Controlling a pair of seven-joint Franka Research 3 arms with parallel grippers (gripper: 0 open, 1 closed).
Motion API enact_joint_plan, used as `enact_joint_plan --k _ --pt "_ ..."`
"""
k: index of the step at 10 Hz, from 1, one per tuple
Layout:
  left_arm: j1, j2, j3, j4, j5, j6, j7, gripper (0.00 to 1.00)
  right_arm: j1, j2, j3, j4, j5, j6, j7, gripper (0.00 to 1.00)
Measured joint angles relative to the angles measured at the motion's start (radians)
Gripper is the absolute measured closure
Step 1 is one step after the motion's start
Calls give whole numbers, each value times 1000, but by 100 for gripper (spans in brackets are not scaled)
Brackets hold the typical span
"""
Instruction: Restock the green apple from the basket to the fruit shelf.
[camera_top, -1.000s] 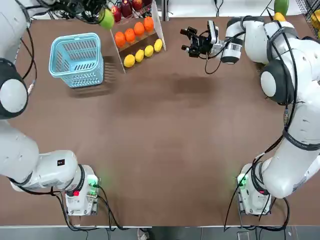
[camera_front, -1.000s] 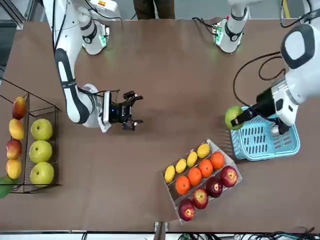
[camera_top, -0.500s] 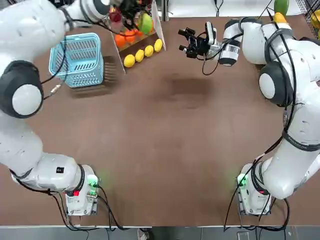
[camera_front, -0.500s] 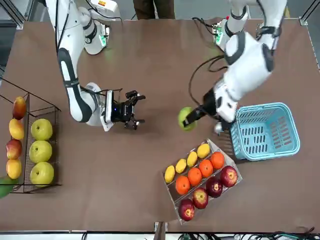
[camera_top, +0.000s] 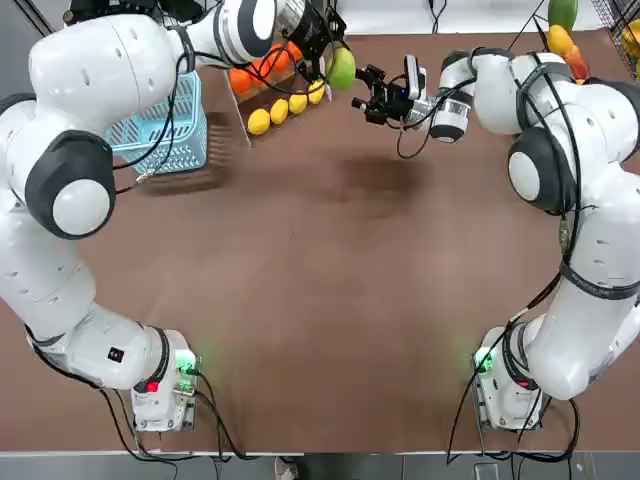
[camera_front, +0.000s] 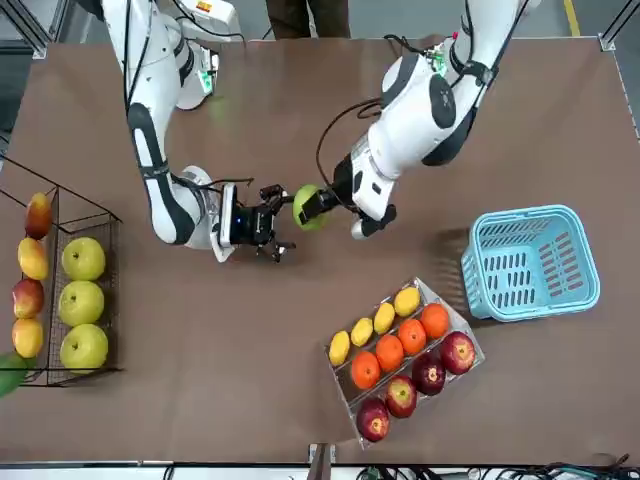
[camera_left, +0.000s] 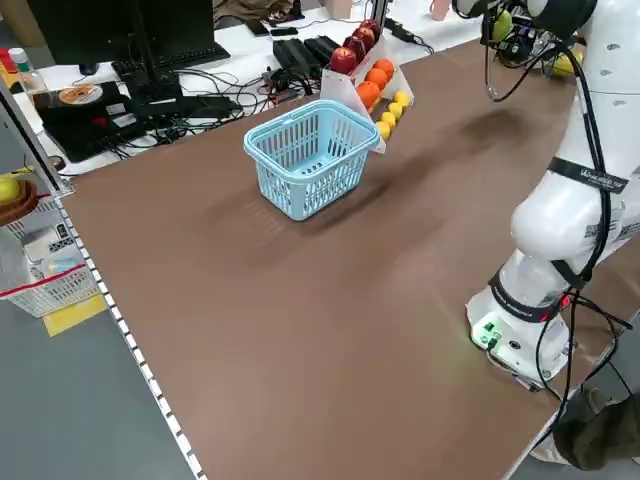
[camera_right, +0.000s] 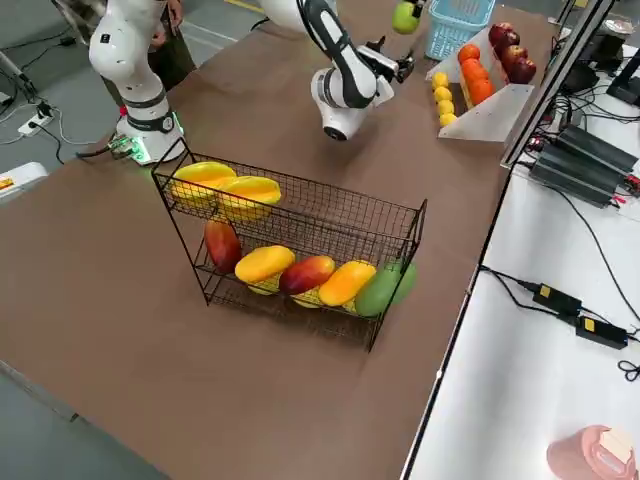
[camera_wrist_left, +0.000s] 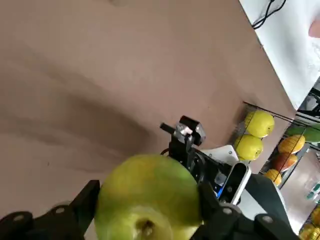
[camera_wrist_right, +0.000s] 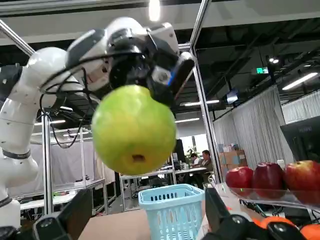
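1. Top view: the small round green apple (camera_top: 342, 67) has left the light blue lattice plastic basket (camera_top: 158, 122). It is pinched in the left gripper (camera_top: 330, 52), well clear of the basket and just beside the right gripper (camera_top: 366, 92), so a handover looks near.
2. Front view: the left arm arches over the table, its gripper slanting down; the right gripper's fingers (camera_front: 277, 190) are spread, facing the apple.
3. Right side view: the black wire fruit shelf (camera_right: 300, 250) stands far from the basket, the apple not yet there.
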Motion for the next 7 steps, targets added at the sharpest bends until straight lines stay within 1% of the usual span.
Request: enact_joint_plan --k 3,4,7 --pt "-9 36 0 0 47 9 -26 15 1 2 11 -12 0 -35 0 0" --pt "-10 49 1 0 53 28 -26 15 2 2 17 -14 0 -56 0 0" --pt "-35 54 2 1 57 36 -42 15 1 2 25 -25 2 -71 0 0"
